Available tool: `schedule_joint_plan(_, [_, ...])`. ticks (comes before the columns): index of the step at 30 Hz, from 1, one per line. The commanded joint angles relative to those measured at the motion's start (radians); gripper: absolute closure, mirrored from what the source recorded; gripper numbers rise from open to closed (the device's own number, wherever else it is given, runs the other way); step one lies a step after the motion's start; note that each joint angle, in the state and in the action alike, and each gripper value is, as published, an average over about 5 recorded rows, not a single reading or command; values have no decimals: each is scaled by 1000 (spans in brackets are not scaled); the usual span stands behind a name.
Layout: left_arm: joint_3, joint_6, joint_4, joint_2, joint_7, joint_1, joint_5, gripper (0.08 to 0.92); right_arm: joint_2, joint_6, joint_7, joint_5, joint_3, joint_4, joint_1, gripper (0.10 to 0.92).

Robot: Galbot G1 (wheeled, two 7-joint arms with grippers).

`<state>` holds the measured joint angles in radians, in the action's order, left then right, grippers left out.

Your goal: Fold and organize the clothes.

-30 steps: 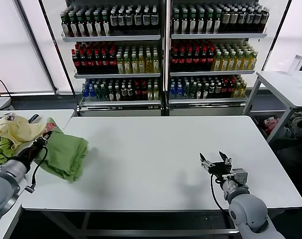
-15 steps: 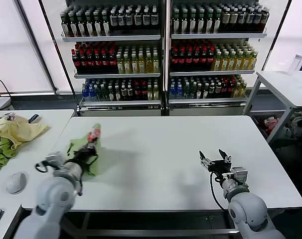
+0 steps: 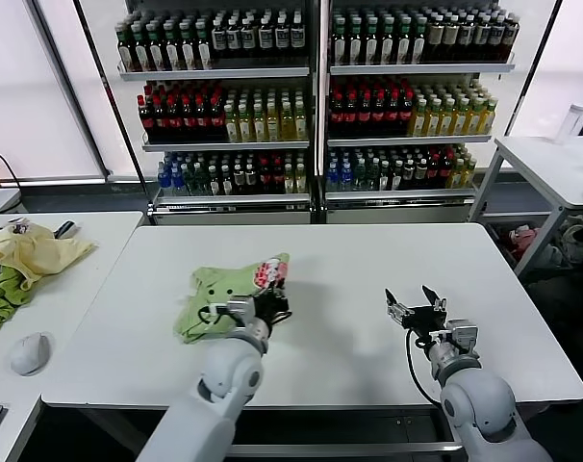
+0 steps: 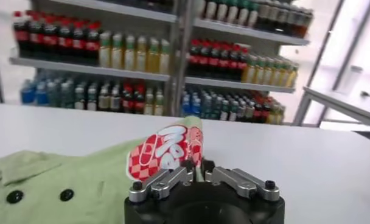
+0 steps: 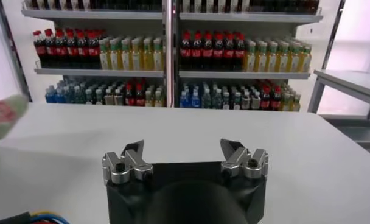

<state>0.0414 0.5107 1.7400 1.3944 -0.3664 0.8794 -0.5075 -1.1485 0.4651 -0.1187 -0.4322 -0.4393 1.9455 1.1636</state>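
The light green shirt [image 3: 217, 291] lies bunched on the white table [image 3: 340, 260], left of centre, with its red-and-white chest print [image 3: 270, 272] turned up at its right end. My left gripper [image 3: 269, 304] is shut on the shirt's edge just below the print. In the left wrist view the shirt [image 4: 69, 176] shows two dark buttons, and the print [image 4: 165, 148] rises just above the gripper [image 4: 196, 167]. My right gripper [image 3: 416, 307] is open and empty above the table at the front right. It also shows in the right wrist view [image 5: 182, 151].
A pale yellow garment [image 3: 34, 248] and a darker green cloth [image 3: 1, 296] lie on the side table at the left, with a white mouse [image 3: 29, 352]. Shelves of bottles [image 3: 311, 96] stand behind. Another white table [image 3: 551, 166] is at the far right.
My left arm has carried the shirt rightward from the table's left edge toward its middle. The shirt now lies spread lower with the print showing. The right gripper has stayed in place.
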Motion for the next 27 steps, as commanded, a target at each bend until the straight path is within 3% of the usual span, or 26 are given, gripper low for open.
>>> schedule_joint_plan(1, [-133, -94, -71, 113, 51, -68, 99, 753, 2, 0, 3, -1, 7, -8, -11, 203])
schedule_joint_plan(7, [-88, -130, 76, 40, 78, 26, 27, 580, -5, -3, -3, -20, 44, -14, -31, 203])
schedule_joint_plan(19, [264, -232, 251, -143, 45, 275, 91, 237, -143, -9, -85, -16, 354, -159, -216, 203])
schedule_joint_plan(22, [321, -247, 272, -149, 40, 328, 96, 188, -185, -2, -102, -34, 411, -220, -271, 203])
schedule_joint_plan(27, [363, -266, 297, -144, 35, 388, 114, 177, -251, 16, -123, -54, 476, -335, -342, 203])
